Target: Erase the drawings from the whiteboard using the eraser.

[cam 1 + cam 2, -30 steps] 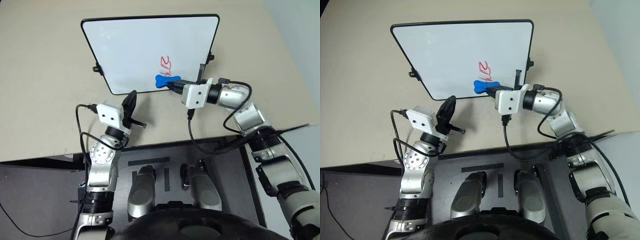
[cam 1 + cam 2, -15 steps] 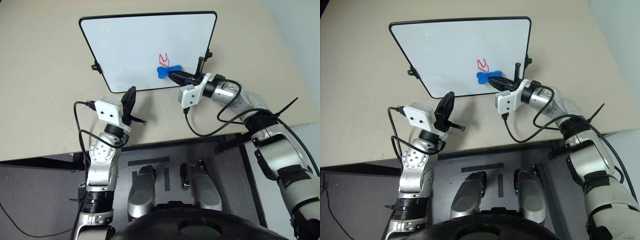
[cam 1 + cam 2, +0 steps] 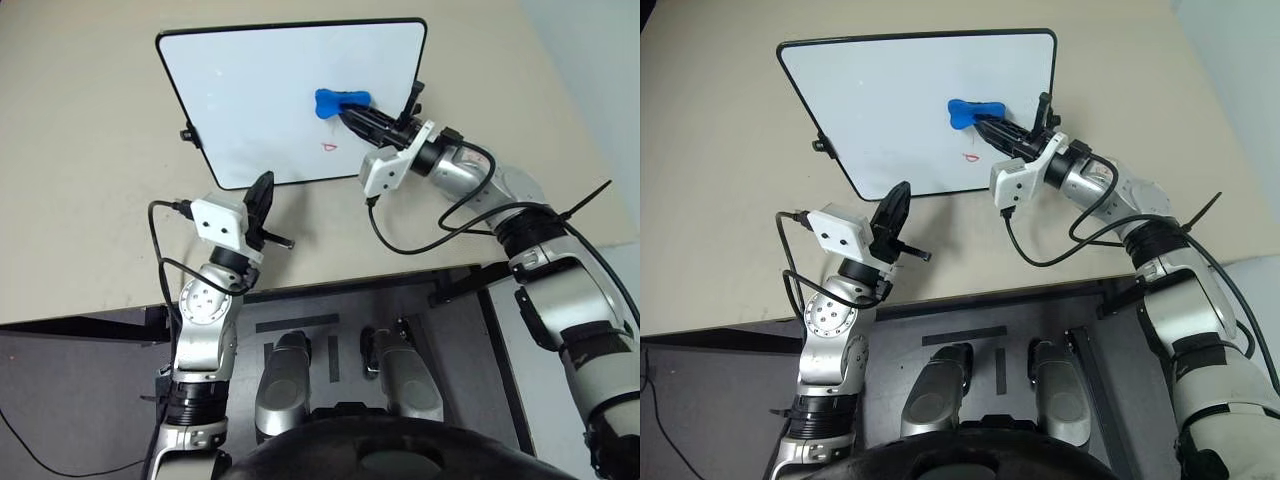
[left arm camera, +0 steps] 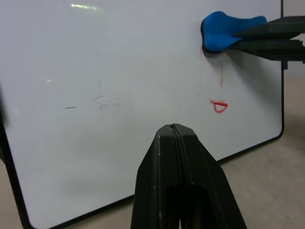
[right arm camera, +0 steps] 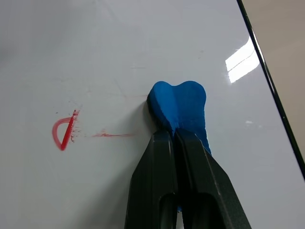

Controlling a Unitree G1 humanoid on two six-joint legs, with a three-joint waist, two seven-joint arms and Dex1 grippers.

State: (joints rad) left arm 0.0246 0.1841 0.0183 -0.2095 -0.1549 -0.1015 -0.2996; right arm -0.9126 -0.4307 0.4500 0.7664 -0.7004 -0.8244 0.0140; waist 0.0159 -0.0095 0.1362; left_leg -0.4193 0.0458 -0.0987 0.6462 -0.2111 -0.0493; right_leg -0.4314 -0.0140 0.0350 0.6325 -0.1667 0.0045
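While the beige desk (image 3: 80, 150) carries the whiteboard (image 3: 250, 100) propped up at its far middle, the right tool (image 3: 352, 115) reaches in over the board's right side, clenched on the blue eraser (image 3: 340, 100), which is pressed against the white surface. Nearer the robot and just off the board's near edge, the left tool (image 3: 262, 195) hovers with its black fingers (image 4: 178, 167) pressed together on nothing. Smallest of all are the drawings (image 3: 326, 147) — a little red loop with a faint smear beside it — lying just on the near side of the eraser, apart from it.
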